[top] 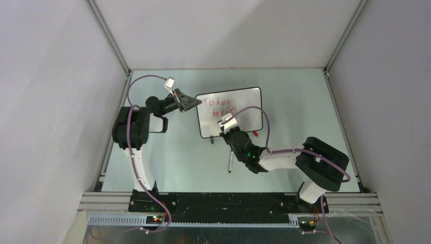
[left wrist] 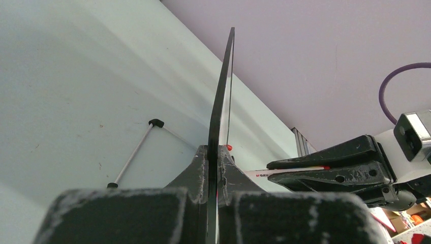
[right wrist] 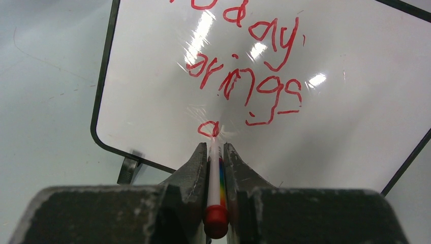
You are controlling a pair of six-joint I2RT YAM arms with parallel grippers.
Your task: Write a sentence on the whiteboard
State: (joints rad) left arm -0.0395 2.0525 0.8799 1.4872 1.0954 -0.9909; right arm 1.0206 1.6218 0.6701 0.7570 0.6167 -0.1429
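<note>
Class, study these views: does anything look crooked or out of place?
The whiteboard sits skewed, not square with the table, its left edge pinched by the left hand. A thin stick lies loose beside the right arm.

The whiteboard [top: 249,99] stands on the table [top: 167,162]. The left gripper [top: 195,103] grips its nine o'clock edge. At six o'clock is the right gripper [top: 225,123] with the marker [right wrist: 214,173], and farther that way lies a rod [top: 230,161].

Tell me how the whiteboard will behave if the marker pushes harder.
Probably stiff: seen edge-on, the whiteboard is thin yet unbent. Likely light and tippy, so the left gripper clamped on its edge probably steadies it. Its glossy face looks slippery for the marker.
</note>
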